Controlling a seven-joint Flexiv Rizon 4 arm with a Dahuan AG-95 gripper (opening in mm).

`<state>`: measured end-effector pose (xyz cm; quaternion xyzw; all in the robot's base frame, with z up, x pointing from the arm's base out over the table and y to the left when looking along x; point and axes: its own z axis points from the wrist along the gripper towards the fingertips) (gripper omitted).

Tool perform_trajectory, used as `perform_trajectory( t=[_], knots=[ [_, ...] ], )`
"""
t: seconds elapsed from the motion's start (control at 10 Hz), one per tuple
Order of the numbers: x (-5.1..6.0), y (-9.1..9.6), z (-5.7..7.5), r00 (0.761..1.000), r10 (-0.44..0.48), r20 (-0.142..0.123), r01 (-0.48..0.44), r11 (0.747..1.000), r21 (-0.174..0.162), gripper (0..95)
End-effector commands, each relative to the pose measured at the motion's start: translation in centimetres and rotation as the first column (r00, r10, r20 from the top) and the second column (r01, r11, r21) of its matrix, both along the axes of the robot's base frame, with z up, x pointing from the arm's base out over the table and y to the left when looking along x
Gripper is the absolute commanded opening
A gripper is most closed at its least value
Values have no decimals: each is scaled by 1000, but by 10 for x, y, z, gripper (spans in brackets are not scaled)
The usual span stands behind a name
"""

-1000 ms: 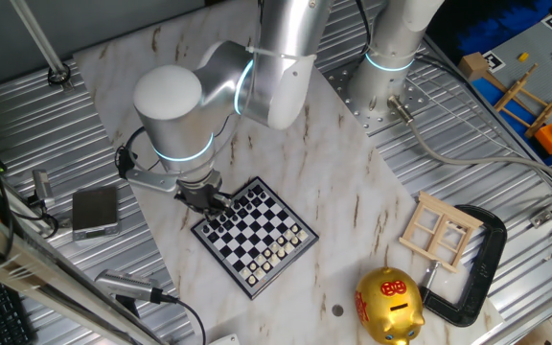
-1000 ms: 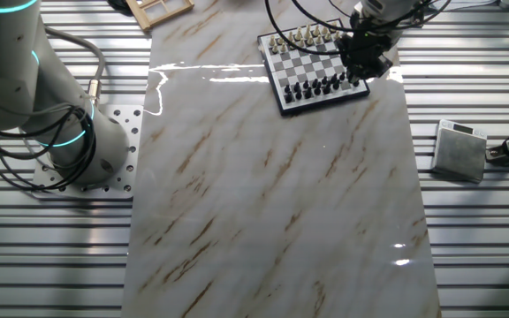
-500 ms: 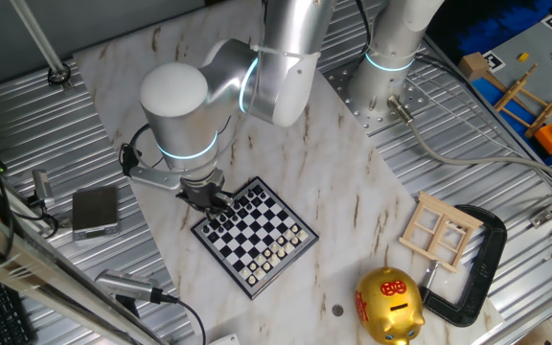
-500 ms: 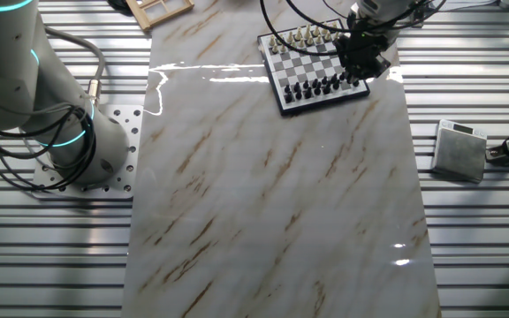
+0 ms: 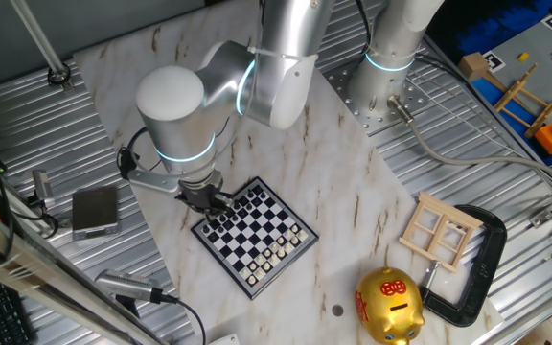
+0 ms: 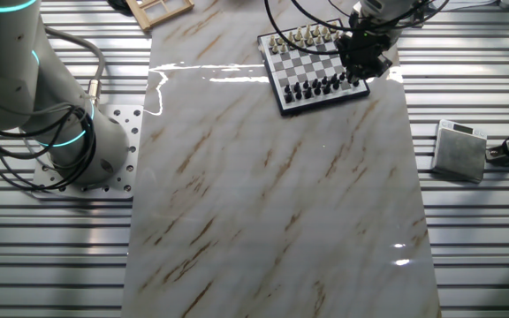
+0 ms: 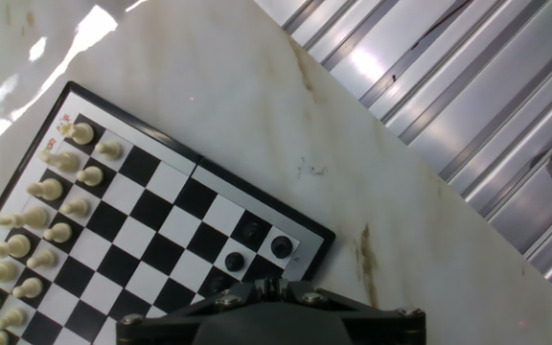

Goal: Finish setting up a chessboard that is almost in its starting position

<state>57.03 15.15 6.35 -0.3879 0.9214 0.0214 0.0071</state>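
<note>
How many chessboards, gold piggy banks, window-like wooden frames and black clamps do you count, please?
Chessboard: 1
Piggy bank: 1
Frame: 1
Clamp: 1
Total: 4

Open marble tabletop [image 6: 272, 203] lies near the chessboard [image 6: 312, 66]; the gripper [image 6: 360, 64] crowds its right corner, black pieces [image 6: 318, 87] lining the near edge.

1 chessboard [image 5: 257, 237], 1 gripper [image 5: 209, 199].
</note>
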Motion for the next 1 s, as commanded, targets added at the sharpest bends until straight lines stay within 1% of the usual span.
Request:
perform_trajectory(
  t=[0.1, 0.3, 0.5, 1.0],
  knots=[
    [1, 0, -1, 1000, -8, 6, 8, 1000, 0, 0],
    [1, 0, -1, 1000, -18, 9, 18, 1000, 6, 0],
    [1, 1, -2, 1000, -18, 6, 18, 1000, 1, 0],
    [-1, 2, -5, 1000, -16, 11, 16, 1000, 0, 0]
  ],
)
